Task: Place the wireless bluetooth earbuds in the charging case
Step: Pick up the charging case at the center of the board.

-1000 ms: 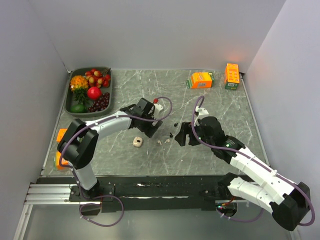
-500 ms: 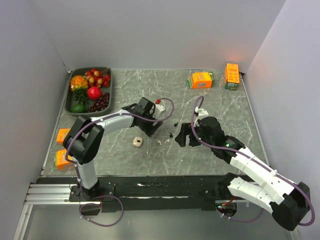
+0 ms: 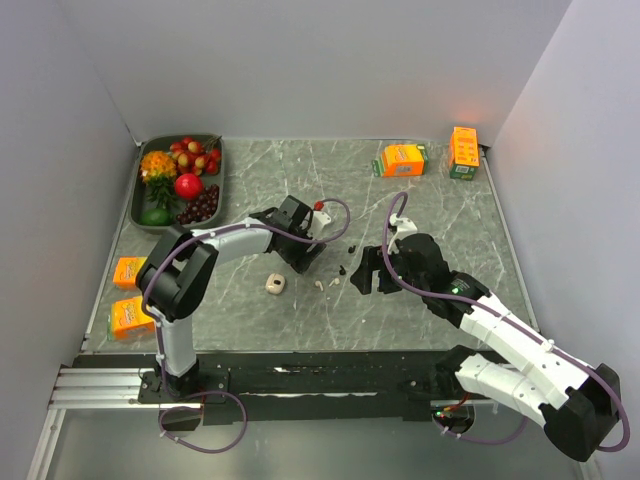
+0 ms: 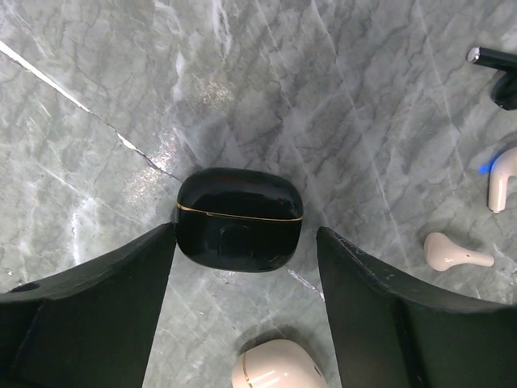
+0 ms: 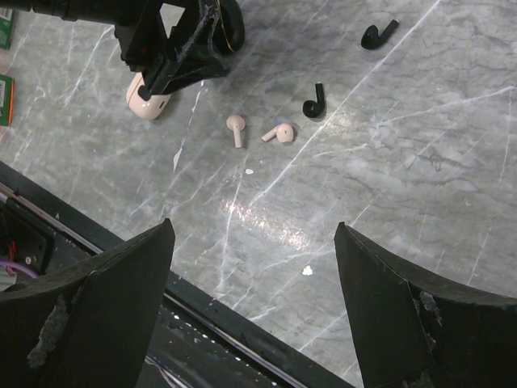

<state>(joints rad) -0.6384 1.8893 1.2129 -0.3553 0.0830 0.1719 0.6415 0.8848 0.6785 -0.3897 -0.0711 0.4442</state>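
A black charging case (image 4: pixel 239 218), lid shut, lies on the marble between the fingers of my left gripper (image 4: pixel 246 234). The left finger touches its side and a narrow gap remains at the right finger, so the jaws are still open. A white charging case (image 4: pixel 279 365) sits just below. Two white earbuds (image 5: pixel 236 128) (image 5: pixel 279 132) and two black earbuds (image 5: pixel 314 103) (image 5: pixel 376 35) lie loose on the table. My right gripper (image 5: pixel 254 225) hovers open and empty near the front edge, with the earbuds ahead of it.
A dark tray (image 3: pixel 218 170) of fruit stands at the back left. Two orange boxes (image 3: pixel 403 159) (image 3: pixel 462 152) sit at the back right and two more (image 3: pixel 127 271) (image 3: pixel 130 315) at the left edge. The black rail (image 5: pixel 242 339) runs along the table's front.
My left gripper's jaws have narrowed around the black case and the left arm's elbow has swung to the right. The right arm has not moved.
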